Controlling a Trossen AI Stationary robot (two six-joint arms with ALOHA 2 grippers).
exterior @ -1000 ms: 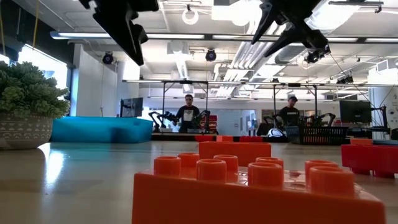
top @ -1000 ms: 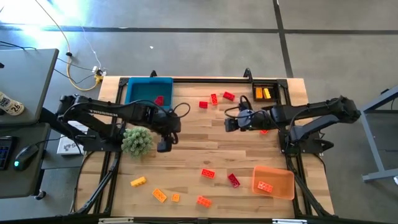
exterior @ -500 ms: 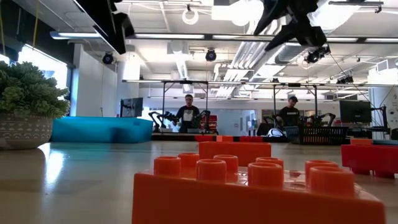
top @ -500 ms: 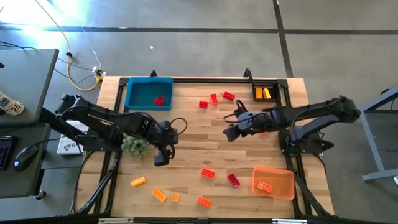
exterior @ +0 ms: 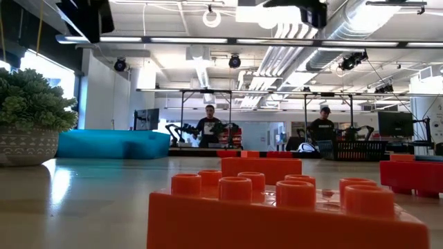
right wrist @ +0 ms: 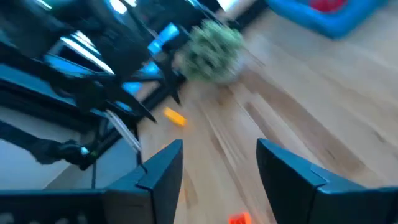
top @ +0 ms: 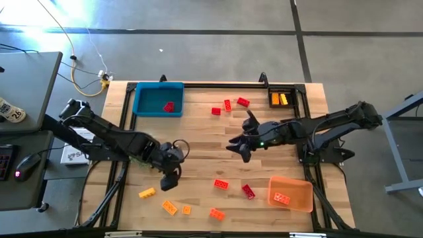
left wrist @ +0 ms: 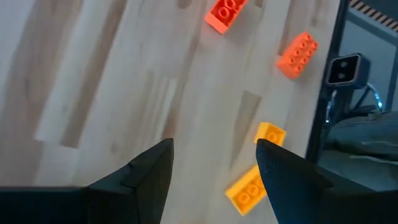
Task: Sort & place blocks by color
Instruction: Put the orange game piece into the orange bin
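Small studded blocks lie scattered on the wooden table: red ones [top: 227,104] at the far middle, one red-orange [top: 221,184] and one red [top: 248,192] near the middle, yellow [top: 147,193] and orange ones [top: 169,207] by the near edge. My left gripper [top: 168,178] hangs open above the near-left blocks; its wrist view shows yellow-orange blocks [left wrist: 247,190] just past its open fingers [left wrist: 214,168]. My right gripper [top: 238,147] hovers open over the table's middle, empty [right wrist: 217,168]. One red block [top: 168,106] lies in the blue tray [top: 147,102].
A black tray [top: 272,99] at the far right holds orange and yellow blocks; an orange tray [top: 297,185] at the near right holds an orange block [top: 281,198]. The green plant ball [right wrist: 214,43] stands at the left, mostly under my left arm. An orange block [exterior: 277,214] fills the low view's foreground.
My left gripper has swung from beside the plant ball toward the table's near edge, rolling as it went, and now hangs over the yellow and orange blocks. My right gripper has shifted toward the left and near edges and has turned. No block has moved.
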